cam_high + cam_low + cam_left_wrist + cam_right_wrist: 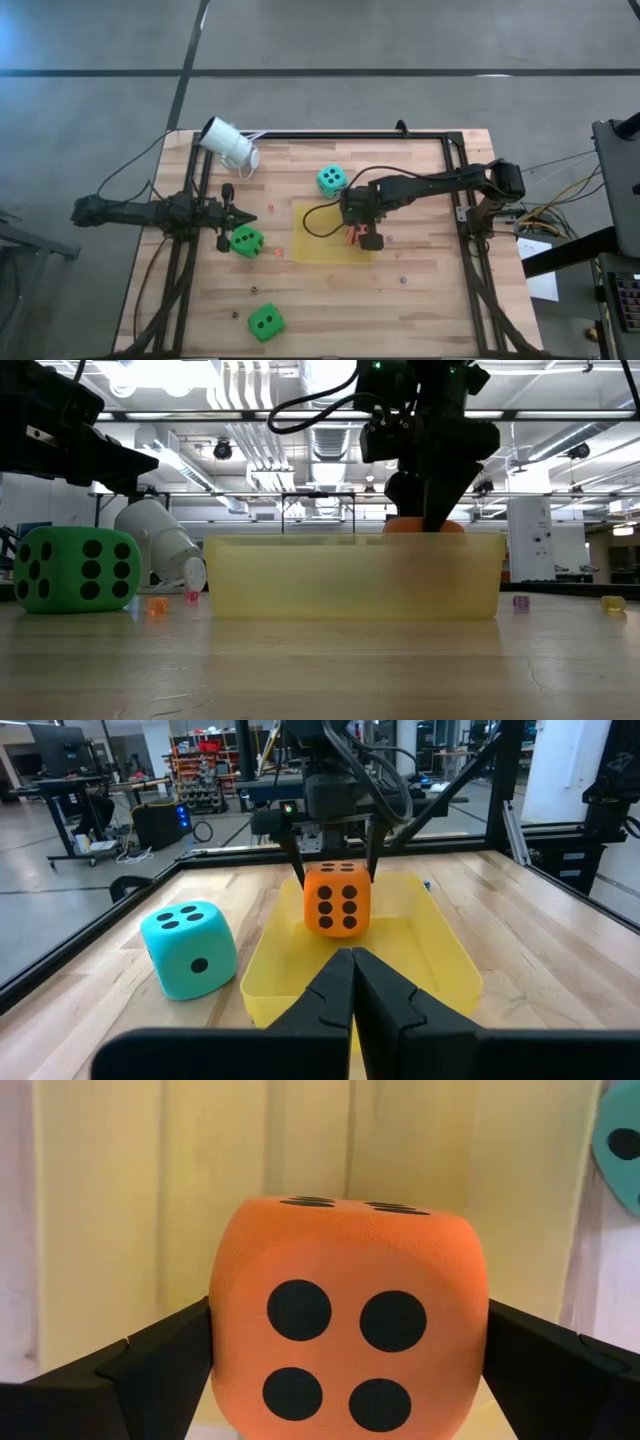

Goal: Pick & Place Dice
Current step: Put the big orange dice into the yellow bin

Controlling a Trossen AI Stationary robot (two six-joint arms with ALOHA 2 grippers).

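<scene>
Two dark arms, black cables, wedge-shaped fingers (352, 1005)

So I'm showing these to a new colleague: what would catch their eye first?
Probably the orange die, sitting in the yellow tray at mid-table between the open fingers of the right gripper. Next, the teal die just outside the tray, and the white camera lying at the table's far left corner.

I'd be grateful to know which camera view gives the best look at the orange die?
The right wrist view: the orange die fills it, four pips facing, between the right gripper fingers. The left wrist view shows it whole but farther off, over the yellow tray. The low view shows only a sliver; the high view a bit under the arm.
</scene>
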